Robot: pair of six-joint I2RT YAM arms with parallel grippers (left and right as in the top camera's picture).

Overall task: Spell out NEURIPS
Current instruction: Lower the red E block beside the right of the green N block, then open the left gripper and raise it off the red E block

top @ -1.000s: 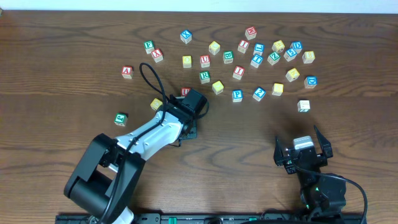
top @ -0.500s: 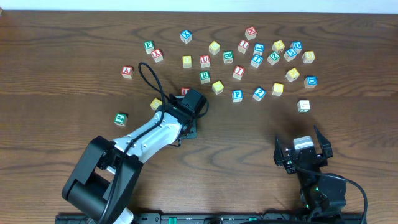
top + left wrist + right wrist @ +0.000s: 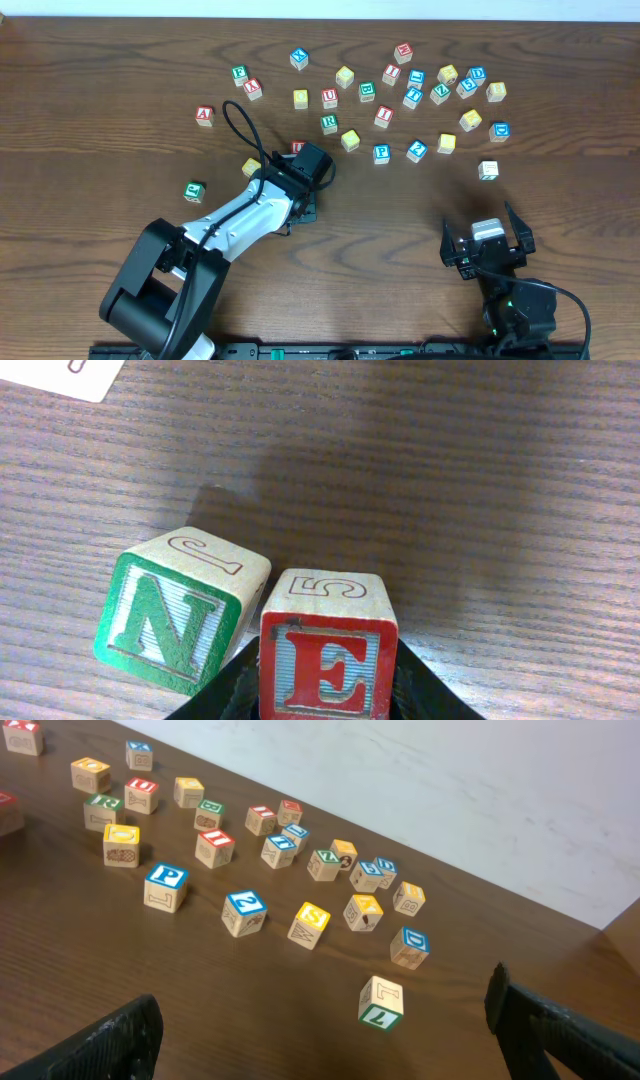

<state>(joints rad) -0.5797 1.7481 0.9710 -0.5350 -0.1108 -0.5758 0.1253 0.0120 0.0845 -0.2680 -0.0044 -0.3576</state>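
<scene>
On table (image 3: pixel 450 460), L tool (image 3: pixel 328 705) grips red E (image 3: pixel 330 660), green N (image 3: pixel 165 622) beside, R tool (image 3: pixel 330 1035) open.

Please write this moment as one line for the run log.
left gripper: shut on red E cube, beside tilted green N cube | right gripper: open, empty | progress: N and E together; other cubes scattered

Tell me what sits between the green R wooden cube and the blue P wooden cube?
A yellow-topped wooden cube sits between the green R cube and the blue P cube, touching neither. The overhead view shows it.
</scene>
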